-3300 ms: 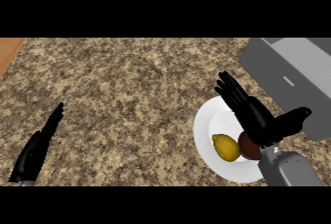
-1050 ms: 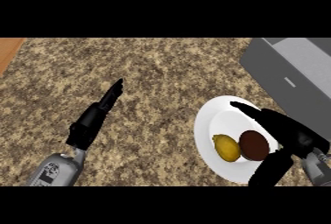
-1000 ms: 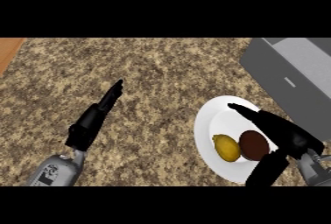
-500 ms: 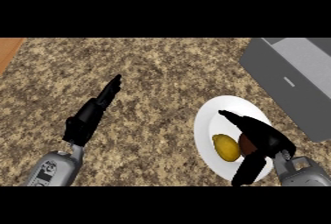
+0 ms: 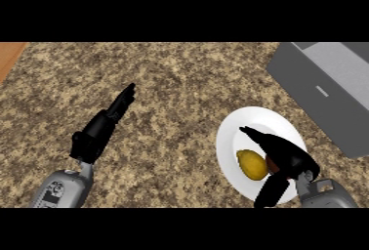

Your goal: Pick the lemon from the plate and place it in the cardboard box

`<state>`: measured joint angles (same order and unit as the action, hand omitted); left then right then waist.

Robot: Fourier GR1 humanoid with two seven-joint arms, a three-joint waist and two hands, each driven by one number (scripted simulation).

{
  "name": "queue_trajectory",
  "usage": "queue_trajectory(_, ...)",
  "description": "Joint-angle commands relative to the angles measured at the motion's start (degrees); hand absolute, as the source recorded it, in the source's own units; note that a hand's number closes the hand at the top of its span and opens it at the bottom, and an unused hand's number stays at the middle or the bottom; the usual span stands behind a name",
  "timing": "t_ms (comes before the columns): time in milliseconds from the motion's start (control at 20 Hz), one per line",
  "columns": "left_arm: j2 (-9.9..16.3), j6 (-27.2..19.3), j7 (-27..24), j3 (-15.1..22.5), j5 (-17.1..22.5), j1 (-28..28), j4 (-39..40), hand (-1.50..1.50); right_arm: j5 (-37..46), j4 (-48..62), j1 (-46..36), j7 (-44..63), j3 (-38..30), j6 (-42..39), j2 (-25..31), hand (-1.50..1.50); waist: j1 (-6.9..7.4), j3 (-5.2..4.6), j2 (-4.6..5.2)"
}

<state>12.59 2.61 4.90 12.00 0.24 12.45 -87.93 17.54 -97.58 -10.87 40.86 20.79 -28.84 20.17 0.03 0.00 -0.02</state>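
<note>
— Where is the lemon (image 5: 253,164)?

— On the white plate (image 5: 249,124), just left of the right hand (image 5: 287,158), whose fingers curl over a brown thing, not the lemon (nothing visibly gripped).

— So?

— It should shift left and close around the lemon alone.

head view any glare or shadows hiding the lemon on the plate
Head view: even lighting, no glare on the white plate; the lemon shows clearly at its left side, its right edge covered neither by the right hand nor by shadow; no strong cast shadows on the granite counter.
</note>
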Motion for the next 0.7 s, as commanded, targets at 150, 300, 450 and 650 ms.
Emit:
queue_trajectory(150,-1.8,3.0,0.1,-2.6,-0.5,-1.6,-0.3,0.00,2.2,1.3,1.3,-1.0,-2.1,-5.3,-2.1,-1.50,-0.05,0.00,-0.01)
queue_trajectory(300,-2.4,3.4,-2.0,-3.7,-3.3,-1.5,1.4,0.00,4.4,3.2,0.3,-1.0,-3.0,-6.5,-4.6,-1.50,-0.05,0.00,0.01)
queue_trajectory(450,-4.1,2.9,2.1,-3.2,-3.7,0.9,0.3,0.00,8.1,7.0,1.4,-3.0,-0.5,-3.9,-7.2,-1.50,-0.05,0.00,0.02)
queue_trajectory(650,-3.2,5.8,0.3,-4.6,-4.1,-2.8,-1.6,0.00,11.2,8.6,3.2,-7.1,-1.9,-4.5,-6.6,-1.50,-0.01,0.00,0.00)
